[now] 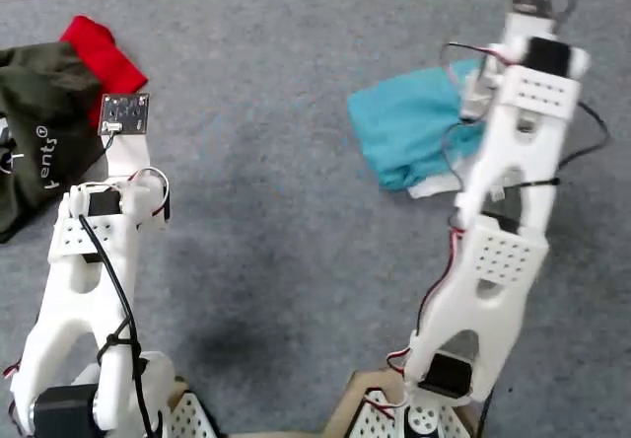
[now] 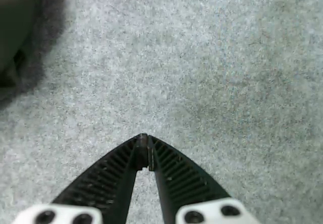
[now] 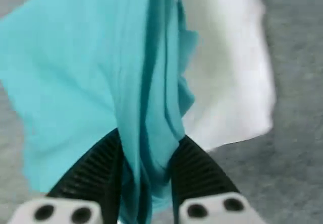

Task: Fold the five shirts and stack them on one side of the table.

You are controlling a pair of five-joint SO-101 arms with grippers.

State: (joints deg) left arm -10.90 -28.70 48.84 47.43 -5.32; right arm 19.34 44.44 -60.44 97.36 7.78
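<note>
One turquoise shirt (image 1: 404, 122), pinched in the right gripper (image 3: 149, 135) (left gripper (image 2: 144, 141) closed, empty), seems mid-fold; next, lay it flat.

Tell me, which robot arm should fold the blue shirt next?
Probably the right. The right gripper is shut on a bunch of the turquoise shirt. The left gripper is shut over bare table, off by the dark shirt.
</note>
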